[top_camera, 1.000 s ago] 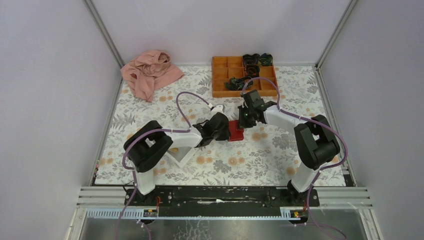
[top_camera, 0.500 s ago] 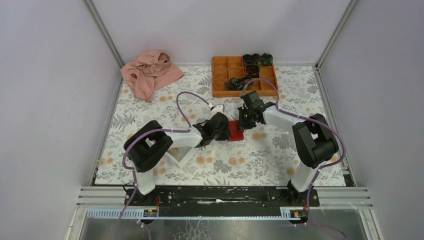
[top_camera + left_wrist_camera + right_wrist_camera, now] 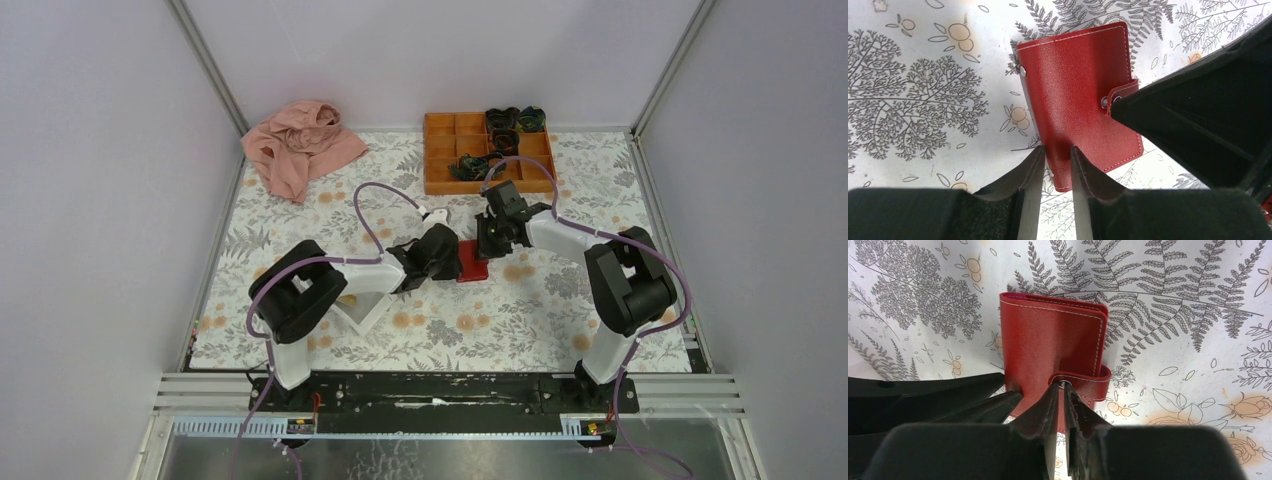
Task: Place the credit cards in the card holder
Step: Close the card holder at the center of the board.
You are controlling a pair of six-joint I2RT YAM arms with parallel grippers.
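Left wrist view: our left tool [image 3: 1057, 152] clamps the closed holder [image 3: 1075, 95] by its edge on the worktop [image 3: 923, 100], likely so the right tool [image 3: 1062, 387], nearly closed at the snap tab [image 3: 1088, 377], can unfasten it; whether that tool grips, we cannot tell.
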